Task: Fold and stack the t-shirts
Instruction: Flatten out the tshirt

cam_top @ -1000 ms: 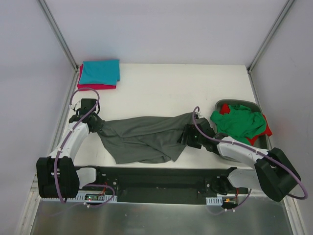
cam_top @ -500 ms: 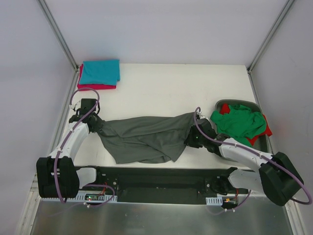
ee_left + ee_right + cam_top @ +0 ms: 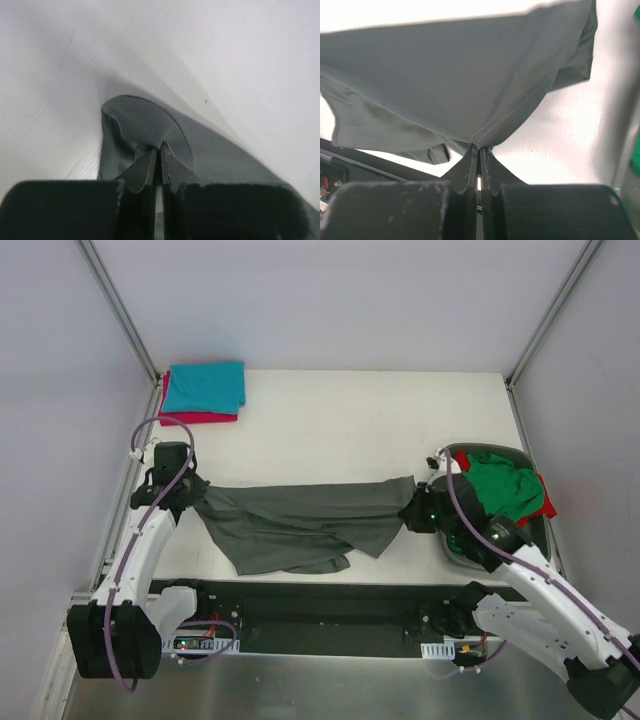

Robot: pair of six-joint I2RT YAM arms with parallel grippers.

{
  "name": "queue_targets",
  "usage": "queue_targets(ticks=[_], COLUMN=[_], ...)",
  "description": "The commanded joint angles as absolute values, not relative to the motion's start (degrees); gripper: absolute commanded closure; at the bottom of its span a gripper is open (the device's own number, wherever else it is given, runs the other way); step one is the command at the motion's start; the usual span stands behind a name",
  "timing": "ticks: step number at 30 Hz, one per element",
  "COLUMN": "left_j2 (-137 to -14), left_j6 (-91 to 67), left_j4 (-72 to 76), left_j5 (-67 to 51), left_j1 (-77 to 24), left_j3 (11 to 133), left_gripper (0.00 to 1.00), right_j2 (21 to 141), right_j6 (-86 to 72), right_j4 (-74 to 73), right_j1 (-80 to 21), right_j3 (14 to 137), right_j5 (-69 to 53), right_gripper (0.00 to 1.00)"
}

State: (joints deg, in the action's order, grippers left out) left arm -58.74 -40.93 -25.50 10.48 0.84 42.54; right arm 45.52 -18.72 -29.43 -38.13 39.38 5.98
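Over the worktop (image 3: 330, 430), grey shirt (image 3: 300, 518) is stretched; left pincer (image 3: 192, 496) clamped on its left end, right pincer (image 3: 410, 512) clamped on its right end.

A lab test cell: white table (image 3: 340, 430) boxed by plain walls (image 3: 330, 300) and metal frame struts (image 3: 118, 308)

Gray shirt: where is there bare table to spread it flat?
Bare: the wide patch of table beyond the gray shirt, between the folded stack at far left and the basket at right. Crowded: the near strip, where the shirt sags to the table edge, and around the right claw beside the basket.
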Motion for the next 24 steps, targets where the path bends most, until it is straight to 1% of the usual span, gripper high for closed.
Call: queue_targets(ticks=[1,10,14,16,20,22,24], left_j2=[-52.4,-35.5,-32.2,-32.7,-39.2,-43.7,-48.6], left_j6=[-39.8,-41.3,-41.6,-42.0,-41.8,-41.7,-41.5], left_j4=[-25.0,-25.0,-25.0,-25.0,-25.0,-24.8,-24.4], left_j5=[8.5,2.9,2.6,2.6,4.0,5.8,6.6], left_j1=[1.1,1.1,1.1,1.1,1.1,1.1,1.1], left_j3=[46.6,48.8,48.3,46.8,44.2,43.8,43.9], left_gripper=[1.0,1.0,1.0,1.0,1.0,1.0,1.0], right_j2=[40.3,34.2,34.4,36.6,44.1,50.2,56.3], right_j6=[-12.2,-7.4,-6.8,-6.8,-5.7,-4.9,-3.8], right_j4=[-40.1,-44.9,-44.9,-44.3,-40.7,-38.6,-34.1], right_j1=[-38.2,-38.2,-38.1,-38.1,-36.8,-33.8,-29.0], right_j3=[49.2,58.5,58.8,57.9,56.4,56.5,55.9], right_j5=[8.7,8.3,7.1,8.3,11.7,12.1,8.3], right_gripper=[0.99,0.99,0.99,0.99,0.99,0.99,0.99])
